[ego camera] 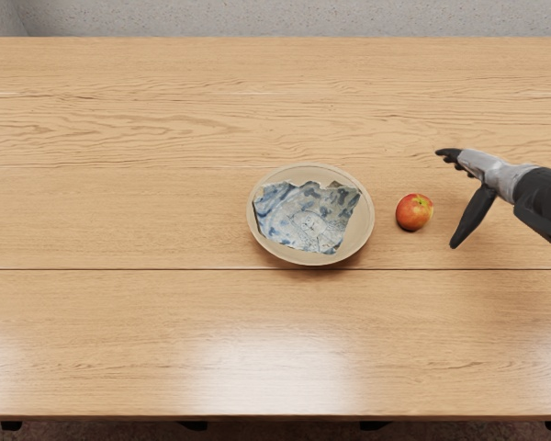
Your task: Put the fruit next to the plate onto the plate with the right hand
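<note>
From the head view, my right arm comes in from the right edge, forearm dark, and my right hand [484,171] hovers above the wooden table [165,312] with the fingers spread and holding nothing. One dark finger points down and to the left, the others reach out to the left. The apple [414,211] sits on the table between my hand and the plate [365,216], just beside the plate's right rim and apart from my fingers. The plate has a tan rim and a blue-patterned centre.

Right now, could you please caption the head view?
Open right hand hovers near a red-yellow apple beside a blue-patterned beige plate.
</note>
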### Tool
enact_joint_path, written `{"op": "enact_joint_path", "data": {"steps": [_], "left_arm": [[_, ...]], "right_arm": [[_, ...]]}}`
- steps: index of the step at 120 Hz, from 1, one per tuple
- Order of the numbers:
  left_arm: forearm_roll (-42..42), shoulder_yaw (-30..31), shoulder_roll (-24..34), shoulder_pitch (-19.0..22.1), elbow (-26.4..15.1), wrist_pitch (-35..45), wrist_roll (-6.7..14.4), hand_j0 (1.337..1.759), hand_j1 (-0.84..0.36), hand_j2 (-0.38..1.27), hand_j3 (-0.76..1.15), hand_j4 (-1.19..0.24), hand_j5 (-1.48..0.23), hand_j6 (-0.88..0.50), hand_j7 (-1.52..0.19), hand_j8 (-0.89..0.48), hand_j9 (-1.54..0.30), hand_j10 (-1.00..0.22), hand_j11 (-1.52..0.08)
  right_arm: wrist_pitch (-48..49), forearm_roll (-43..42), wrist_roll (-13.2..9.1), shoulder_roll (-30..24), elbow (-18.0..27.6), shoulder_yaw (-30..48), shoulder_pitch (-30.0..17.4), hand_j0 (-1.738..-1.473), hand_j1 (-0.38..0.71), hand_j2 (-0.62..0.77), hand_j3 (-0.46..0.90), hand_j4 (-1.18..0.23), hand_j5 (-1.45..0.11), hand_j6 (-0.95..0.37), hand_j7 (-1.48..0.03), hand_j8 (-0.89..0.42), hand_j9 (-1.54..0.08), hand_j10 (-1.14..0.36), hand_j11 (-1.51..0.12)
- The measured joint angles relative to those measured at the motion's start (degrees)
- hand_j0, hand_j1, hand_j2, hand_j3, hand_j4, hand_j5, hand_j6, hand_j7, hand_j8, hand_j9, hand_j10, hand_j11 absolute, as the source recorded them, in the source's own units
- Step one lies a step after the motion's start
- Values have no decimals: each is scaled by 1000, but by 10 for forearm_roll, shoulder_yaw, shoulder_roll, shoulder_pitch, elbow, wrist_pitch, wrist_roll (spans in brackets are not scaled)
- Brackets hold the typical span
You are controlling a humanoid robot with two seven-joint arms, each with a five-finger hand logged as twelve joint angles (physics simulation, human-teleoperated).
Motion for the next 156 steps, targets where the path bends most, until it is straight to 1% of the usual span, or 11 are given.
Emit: {"op": "enact_joint_path", "data": {"steps": [6,13,23,34,48,63,98,112,129,156], "left_arm": [[0,0,0,0,0,0,0,1658,73,46,0,-230,-299,-230,-299,-230,-299,-230,-299],[0,0,0,0,0,0,0,1658,73,46,0,-230,-299,-230,-299,-230,-299,-230,-299],[0,0,0,0,0,0,0,1658,73,46,0,-230,-299,-230,-299,-230,-299,-230,-299],[0,0,0,0,0,0,0,1658,73,46,0,-230,-299,-230,-299,-230,-299,-230,-299],[0,0,0,0,0,0,0,1658,73,46,0,-230,-299,-230,-299,-230,-299,-230,-299],[0,0,0,0,0,0,0,1658,73,46,0,-230,-299,-230,-299,-230,-299,-230,-299],[0,0,0,0,0,0,0,1658,73,46,0,-230,-299,-230,-299,-230,-299,-230,-299],[0,0,0,0,0,0,0,1658,73,46,0,-230,-299,-230,-299,-230,-299,-230,-299],[0,0,0,0,0,0,0,1658,73,46,0,-230,-299,-230,-299,-230,-299,-230,-299],[0,0,0,0,0,0,0,1658,73,46,0,-230,-299,-230,-299,-230,-299,-230,-299]], "right_arm": [[-11,0,-24,10,0,-2,4,-1658,-305,-5,0,-43,-51,-46,-50,-44,-51,-43,-51],[-23,1,-43,23,0,-5,7,-1658,-304,-5,0,-44,-52,-46,-51,-44,-51,-43,-51],[-39,1,-59,47,-7,-7,12,-1658,-303,-6,0,-45,-53,-47,-52,-45,-53,-44,-53],[-49,1,-68,70,-20,-9,16,-1658,-301,-6,0,-46,-55,-48,-54,-47,-55,-45,-55],[-54,1,-72,91,-33,-10,20,-1658,-281,-10,0,-62,-77,-64,-76,-63,-77,-62,-76],[-73,-1,-73,108,-40,-29,22,-1658,-209,-21,0,-121,-154,-123,-153,-122,-153,-121,-153],[-127,-7,-74,124,-43,-75,33,-1658,-55,-47,0,-249,-321,-251,-320,-250,-321,-249,-321],[-143,-16,-74,115,-20,-79,35,-1658,6,-57,0,-300,-387,-302,-387,-301,-387,-300,-387],[-169,-29,-74,101,10,-92,35,-1658,47,-64,0,-334,-431,-335,-431,-334,-431,-333,-431],[-195,-36,-74,109,21,-114,36,-1658,91,-71,0,-370,-479,-371,-478,-371,-479,-370,-479]]}}
